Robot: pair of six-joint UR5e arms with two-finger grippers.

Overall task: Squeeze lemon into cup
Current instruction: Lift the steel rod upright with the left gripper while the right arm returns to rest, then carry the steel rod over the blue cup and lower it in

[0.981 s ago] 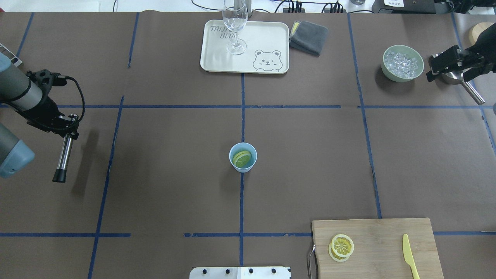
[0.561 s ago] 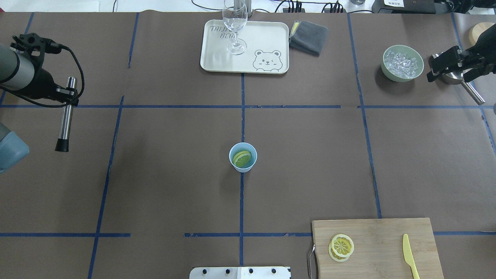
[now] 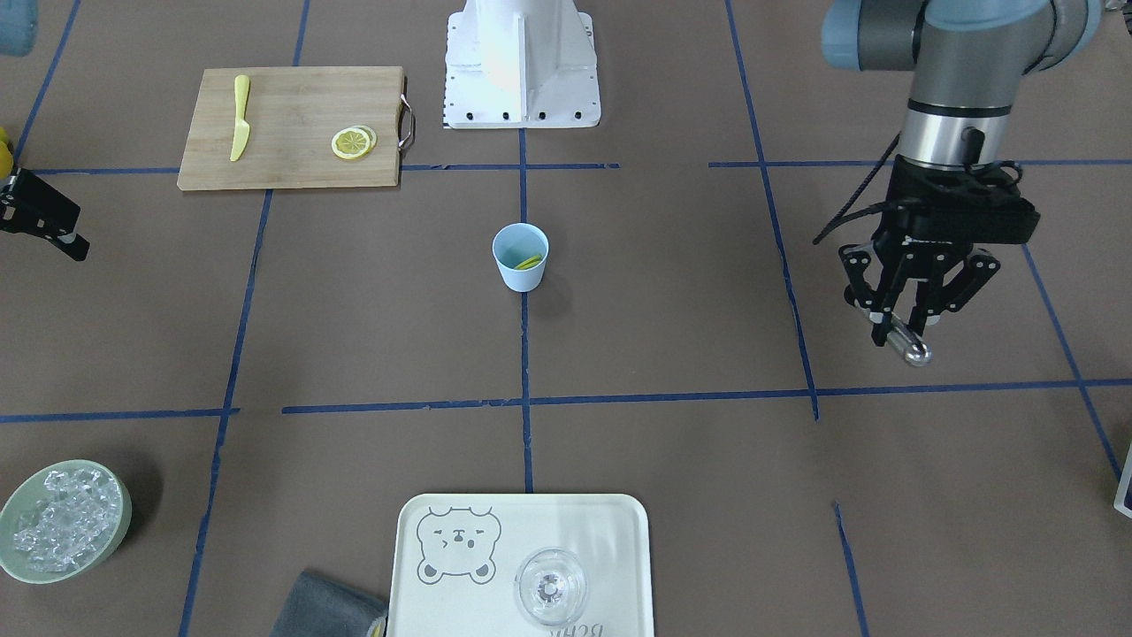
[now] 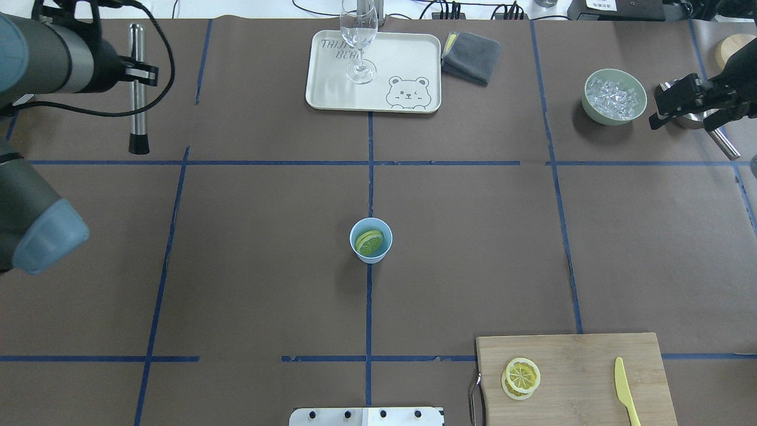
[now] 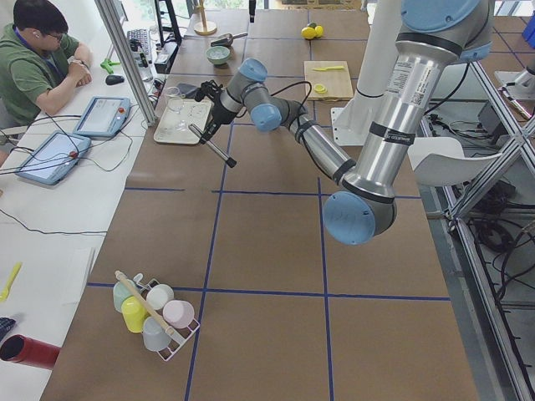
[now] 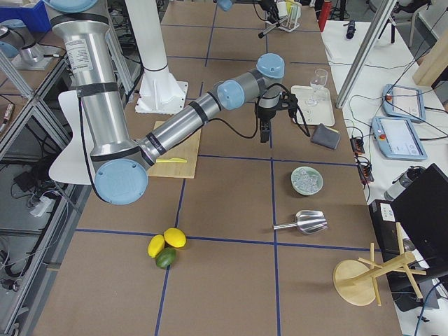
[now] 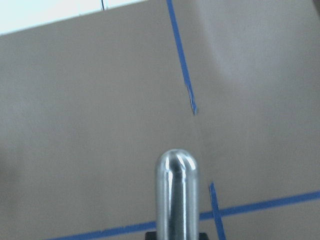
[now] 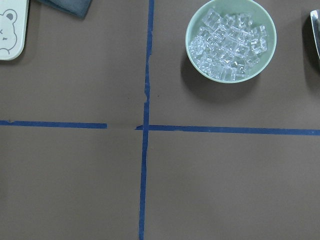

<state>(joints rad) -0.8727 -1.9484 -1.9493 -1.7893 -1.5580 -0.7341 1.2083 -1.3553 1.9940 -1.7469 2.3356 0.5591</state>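
Note:
The light-blue cup (image 4: pixel 371 251) (image 3: pixel 520 274) stands at the table's middle on the blue centre line. A lemon slice (image 4: pixel 369 241) (image 3: pixel 529 262) lies tilted inside it. My left gripper (image 4: pixel 139 72) (image 3: pixel 902 329) is shut on a metal muddler (image 4: pixel 137 100) with a black tip, held over the far left of the table, far from the cup. The muddler's rounded steel end shows at the bottom of the left wrist view (image 7: pixel 177 195). My right gripper (image 4: pixel 680 118) is open and empty at the far right, beside the ice bowl.
A pale-green bowl of ice (image 4: pixel 614 96) (image 8: pixel 231 39) and a metal scoop (image 4: pixel 722 142) sit far right. A tray (image 4: pixel 331 89) with a clear glass (image 4: pixel 358 35) and a grey cloth (image 4: pixel 471 57) are at the far edge. A cutting board (image 4: pixel 579 378) holds lemon slices (image 4: pixel 521 377) and a yellow knife (image 4: pixel 624 390).
My left arm has carried the muddler away from the robot, to the far left corner of the table. The right gripper has barely moved. The cup and slice are unchanged.

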